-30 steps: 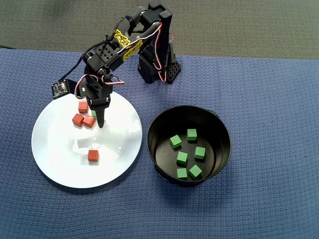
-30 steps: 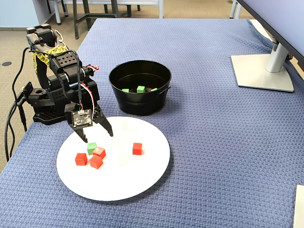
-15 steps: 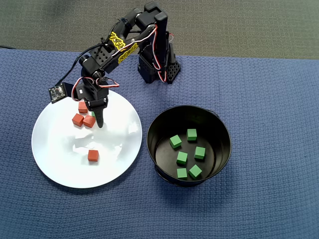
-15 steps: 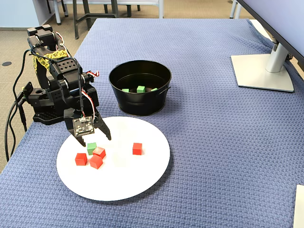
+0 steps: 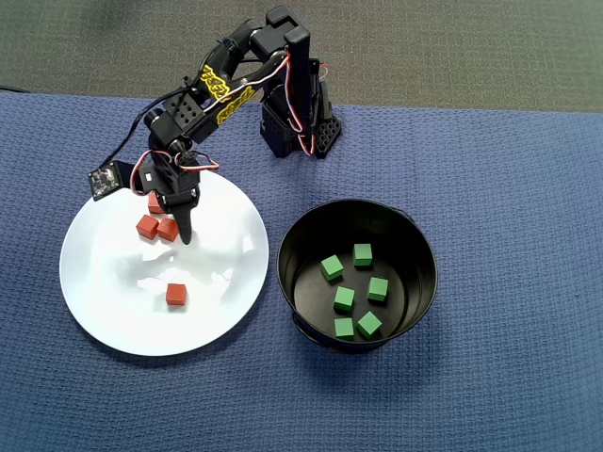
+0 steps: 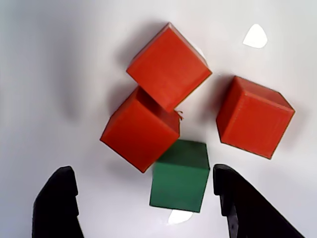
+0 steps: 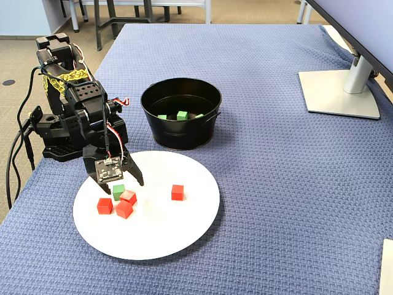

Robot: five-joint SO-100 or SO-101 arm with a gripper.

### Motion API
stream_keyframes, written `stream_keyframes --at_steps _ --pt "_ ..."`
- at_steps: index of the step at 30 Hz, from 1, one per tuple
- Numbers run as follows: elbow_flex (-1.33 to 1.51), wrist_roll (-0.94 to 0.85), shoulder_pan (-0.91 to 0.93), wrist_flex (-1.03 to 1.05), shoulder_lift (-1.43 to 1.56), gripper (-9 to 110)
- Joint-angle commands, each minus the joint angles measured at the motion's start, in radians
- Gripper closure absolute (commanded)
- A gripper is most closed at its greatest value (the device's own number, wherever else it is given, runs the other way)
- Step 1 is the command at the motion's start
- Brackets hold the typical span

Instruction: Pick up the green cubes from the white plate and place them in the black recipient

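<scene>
Since a second ago the arm has edged away from its base and dropped lower over the far-left part of the white plate [image 5: 113,311]; cubes themselves haven't shifted.

Gripper [image 7: 123,187] jaws are spread wide, nothing held. Wrist view: last green cube [image 6: 179,175] sits between the two black fingertips [image 6: 57,196], closer to the right one, with a clear gap on the left but almost none on the right. No contact with either finger as far as I can see.

Green cube on plate [image 7: 118,192] is tucked against a cluster of red-orange cubes [image 6: 168,66]: one touches its upper-left corner in the wrist view, a second is stacked/leaning against that one, a third is just beside to the upper right, apart. Fourth red-orange cube [image 5: 175,295] sits alone nearer the plate's middle, well apart from the cluster.

Overhead view: the gripper covers the green cube, so can't confirm its position from there.

Black recipient [image 5: 415,235] is just right of the plate in the overhead view, rims nearly touching. Six green cubes [image 5: 345,299] lie loose on its flat bottom, none stacked.

Everything sits on a blue woven cloth [image 5: 509,188].
</scene>
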Motion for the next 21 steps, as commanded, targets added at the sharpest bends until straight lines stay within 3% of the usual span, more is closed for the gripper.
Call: stream_keyframes --at_steps 1,21 --pt "-0.006 -0.011 -0.003 -0.083 -0.003 75" --pt "0.1 0.0 -0.037 -0.103 0.012 78"
